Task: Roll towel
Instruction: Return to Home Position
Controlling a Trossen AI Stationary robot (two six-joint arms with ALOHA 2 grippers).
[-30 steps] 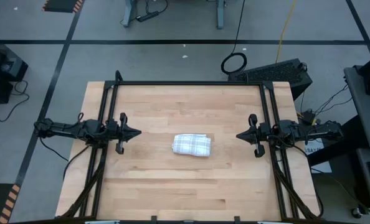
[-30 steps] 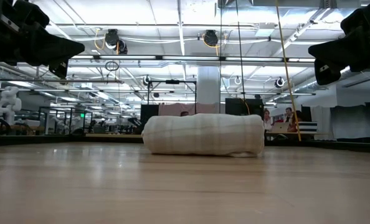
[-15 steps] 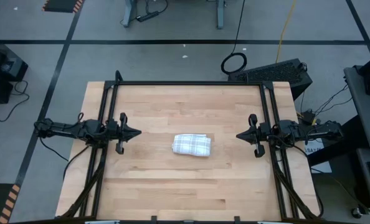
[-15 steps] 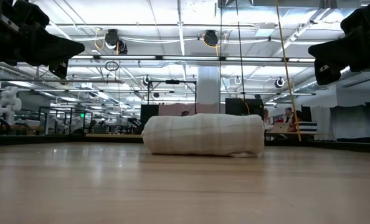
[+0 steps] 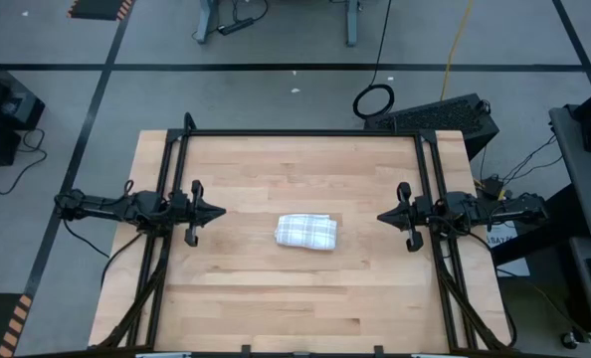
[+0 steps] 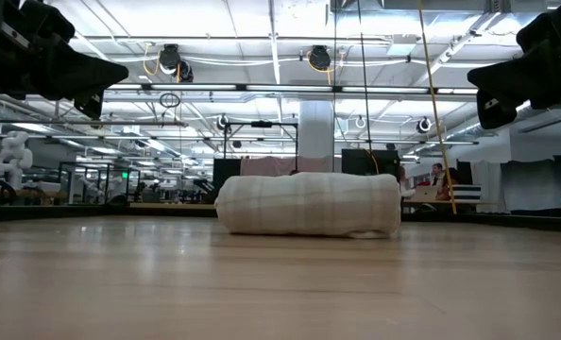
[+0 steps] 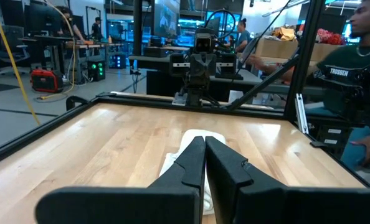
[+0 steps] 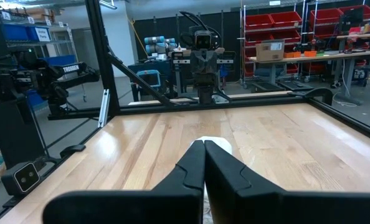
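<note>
The towel (image 5: 306,231), white with a tan-grey check, lies rolled into a short cylinder at the middle of the wooden table (image 5: 295,298); its underside rests on the boards (image 6: 307,204). My left gripper (image 5: 220,212) hovers shut at the table's left side, pointing level toward the roll. My right gripper (image 5: 381,216) hovers shut at the right side, facing it. Both stand well clear of the towel. In each wrist view the roll (image 7: 191,146) (image 8: 217,144) peeks out beyond the shut fingers.
A black metal frame (image 5: 300,133) runs along the table's far edge and down both sides. Bare wood lies all round the roll. A person in a dark shirt (image 7: 353,68) is beyond the table's edge in the left wrist view.
</note>
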